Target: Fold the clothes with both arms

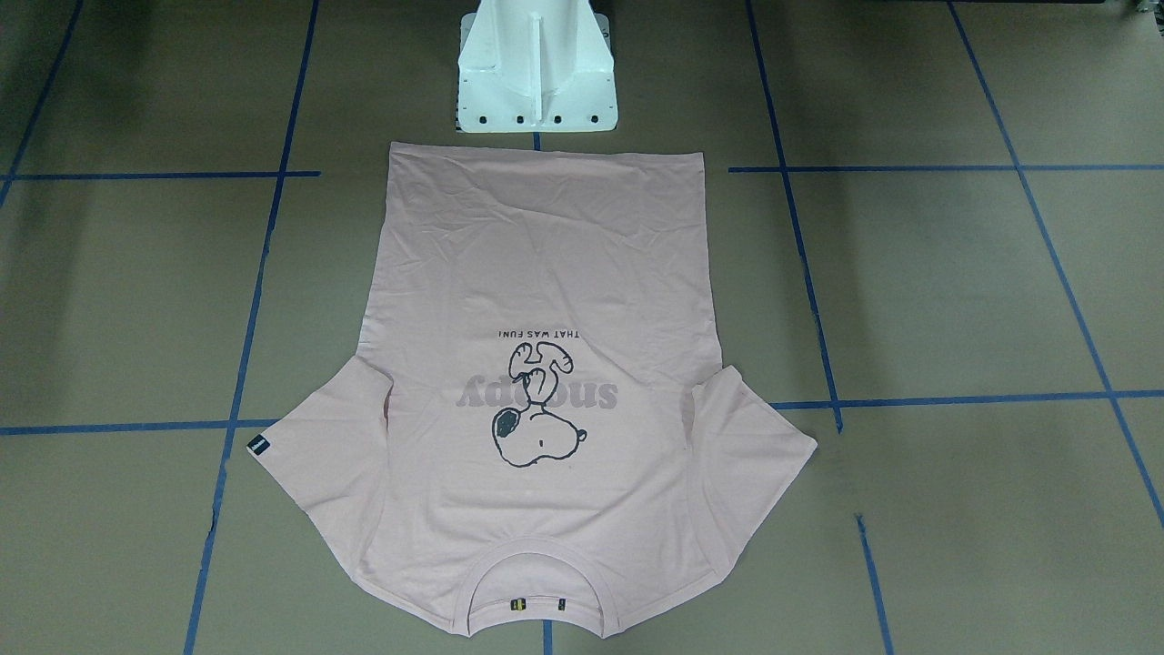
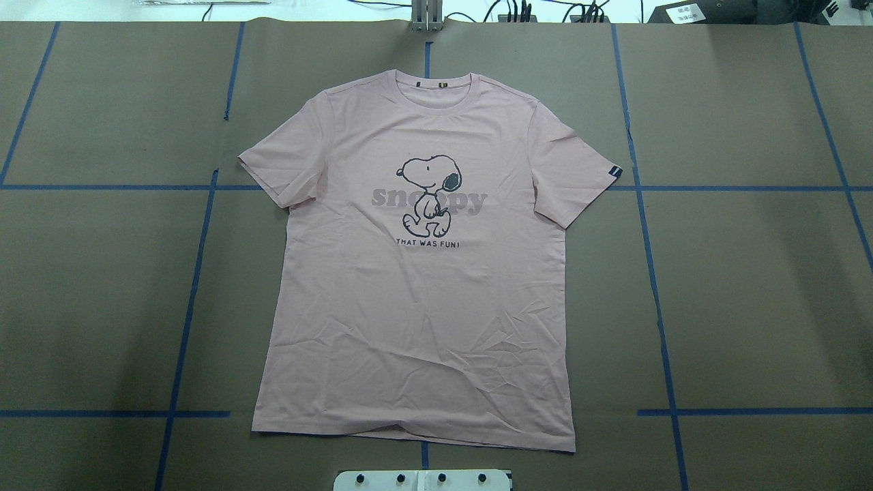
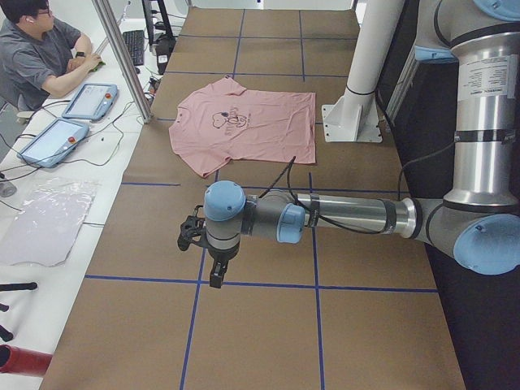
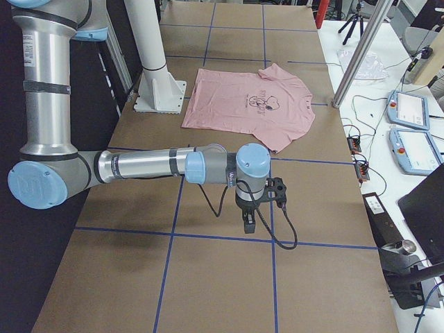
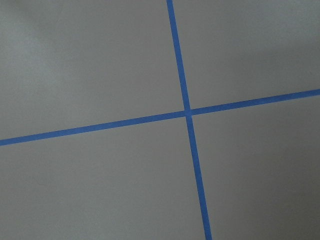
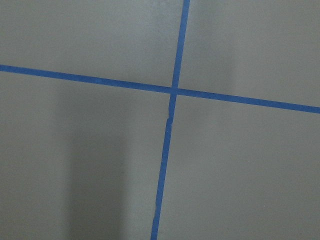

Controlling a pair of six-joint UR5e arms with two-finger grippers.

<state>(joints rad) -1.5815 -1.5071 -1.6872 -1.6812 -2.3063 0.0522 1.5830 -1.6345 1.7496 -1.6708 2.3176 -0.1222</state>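
Observation:
The pale pink T-shirt [image 2: 416,273] lies flat and spread out, print side up, in the middle of the table. Its collar points away from the robot base and its hem lies near the base. It also shows in the front-facing view [image 1: 546,364], the left view [image 3: 244,130] and the right view [image 4: 250,97]. My left gripper [image 3: 215,276] hangs over bare table far from the shirt, toward the table's left end. My right gripper [image 4: 248,225] hangs over bare table toward the right end. I cannot tell whether either is open or shut. Both wrist views show only table and tape.
The brown table [image 2: 750,286] carries a grid of blue tape lines [image 2: 655,273]. The white pedestal base [image 1: 536,68] stands just behind the shirt's hem. An operator [image 3: 36,57] sits at a side bench with tablets [image 3: 89,101]. More tablets [image 4: 409,111] lie beside the right end.

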